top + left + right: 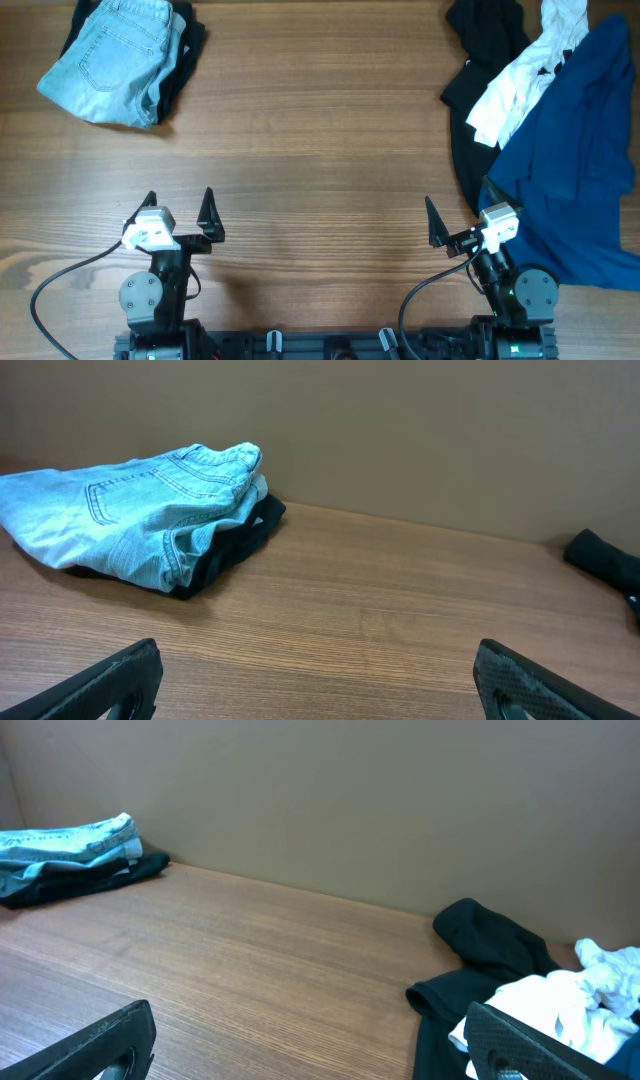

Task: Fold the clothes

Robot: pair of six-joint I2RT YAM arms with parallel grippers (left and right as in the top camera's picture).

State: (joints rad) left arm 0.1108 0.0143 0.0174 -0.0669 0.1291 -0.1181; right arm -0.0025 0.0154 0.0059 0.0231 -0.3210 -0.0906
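Note:
The clothes lie in a loose heap at the right of the table: a large deep-blue shirt (585, 160), a crumpled white garment (520, 85) with black marks, and a black garment (485, 40) beneath them. In the right wrist view the black garment (490, 950) and white garment (570, 1000) sit just ahead on the right. My right gripper (458, 210) stands open at the heap's near-left edge, its right finger by the blue fabric, nothing held. My left gripper (178, 205) is open over bare wood, far from the heap.
A folded stack of light-blue jeans (115, 60) on a dark garment (185, 55) rests at the far left; the left wrist view shows the jeans (140, 510) ahead. Bare wooden tabletop (320, 130) spans the middle. A plain wall bounds the far edge.

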